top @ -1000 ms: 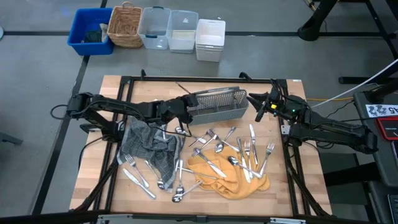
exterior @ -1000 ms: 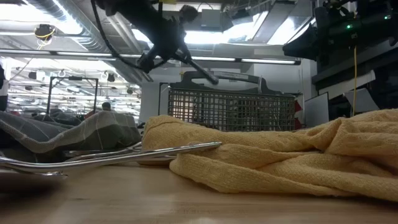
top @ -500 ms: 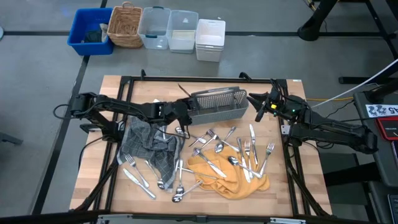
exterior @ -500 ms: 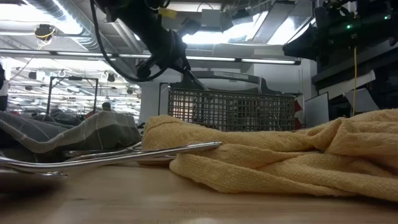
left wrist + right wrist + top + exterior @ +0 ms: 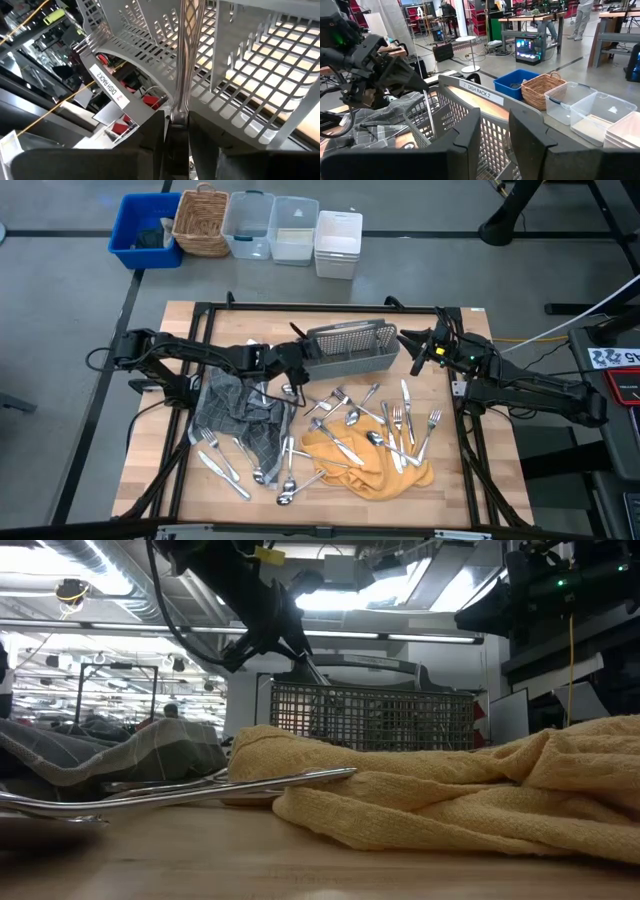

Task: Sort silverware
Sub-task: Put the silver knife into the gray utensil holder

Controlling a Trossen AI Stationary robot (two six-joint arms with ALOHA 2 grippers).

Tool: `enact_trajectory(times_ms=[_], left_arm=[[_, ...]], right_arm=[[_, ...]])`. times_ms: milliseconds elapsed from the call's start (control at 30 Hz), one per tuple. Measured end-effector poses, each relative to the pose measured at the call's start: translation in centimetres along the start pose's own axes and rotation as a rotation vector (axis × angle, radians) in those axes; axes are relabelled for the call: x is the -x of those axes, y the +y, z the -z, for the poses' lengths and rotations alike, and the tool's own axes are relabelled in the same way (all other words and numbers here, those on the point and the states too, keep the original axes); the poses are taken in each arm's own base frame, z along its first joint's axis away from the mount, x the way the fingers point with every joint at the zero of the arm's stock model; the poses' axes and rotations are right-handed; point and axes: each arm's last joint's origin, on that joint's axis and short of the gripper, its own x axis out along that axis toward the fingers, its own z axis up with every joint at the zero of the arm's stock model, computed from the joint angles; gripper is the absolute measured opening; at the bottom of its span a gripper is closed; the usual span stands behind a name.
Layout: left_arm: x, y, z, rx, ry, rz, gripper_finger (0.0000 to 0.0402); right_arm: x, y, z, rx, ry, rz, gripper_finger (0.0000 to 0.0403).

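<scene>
A wooden bench (image 5: pixel 150 470) carries two dark arms, two cloths, a grey mesh caddy (image 5: pixel 352 348) and scattered silverware (image 5: pixel 352 418).

The caddy stands at the far edge of the bench, between the two hands. The left hand (image 5: pixel 297 352) hovers at the caddy's end. Its fingers (image 5: pixel 155 131) sit close on either side of one slim metal piece (image 5: pixel 184 60), its handle end hanging down inside the nearest mesh compartment. Whether they grip it or have let go cannot be told. The right hand (image 5: pixel 418 350) waits just past the caddy's other end, its fingers partly open and holding nothing.

A grey checked cloth (image 5: pixel 240 412) lies directly under the left arm. A yellow cloth (image 5: pixel 372 460) lies farther toward the near edge, well clear of both hands. Forks, spoons and knives lie across and between the two cloths, several overlapping.

These pieces are likely light, stiff and slippery. A pinch across the narrow handle, near its middle, should hold best. Pieces flat on bare wood will be harder to lift than those raised on cloth folds.

The caddy's walls and dividers leave narrow slots, so lowering must be straight. Open room lies above the cloths.
</scene>
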Motion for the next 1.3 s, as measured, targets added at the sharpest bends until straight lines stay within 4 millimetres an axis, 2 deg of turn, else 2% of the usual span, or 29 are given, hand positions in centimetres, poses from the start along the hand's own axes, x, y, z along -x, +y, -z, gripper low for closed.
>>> enact_trajectory(times_ms=[167, 400, 633, 1100, 1300], left_arm=[[-0.01, 0.02, -0.06, 0.075, -0.027, -0.006, 0.0074], [-0.01, 0.06, -0.19, 0.080, -0.074, -0.017, 0.0074], [0.00, 0.07, -0.20, 0.190, -0.079, -0.014, 0.0074], [0.03, 0.11, -0.15, 0.270, -0.078, -0.014, 0.0074], [0.05, 0.13, -0.16, 0.385, -0.077, -0.011, 0.0074]], right_arm=[[0.00, 0.00, 0.00, 0.000, 0.000, 0.000, 0.0104], [0.00, 0.00, 0.00, 0.000, 0.000, 0.000, 0.0104], [0.00, 0.00, 0.00, 0.000, 0.000, 0.000, 0.0104], [0.00, 0.01, 0.00, 0.000, 0.000, -0.001, 0.0104], [0.00, 0.00, -0.01, 0.000, -0.001, 0.000, 0.0104]])
